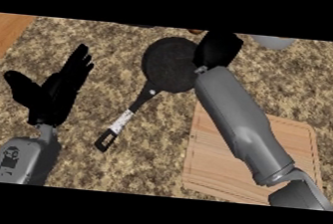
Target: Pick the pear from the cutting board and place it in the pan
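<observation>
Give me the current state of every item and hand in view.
Pan: upright on the counter, handle toward the robot, pear not visible in it.
Cutting board: flat, nothing showing on it.
Right hand: above the pan's far-right rim, fingers unclear.
Left hand: open, resting at left.

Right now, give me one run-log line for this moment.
right robot hand: over pan far rim, fingers unclear | pear: unseen | cutting board: bare | left robot hand: open, resting
</observation>
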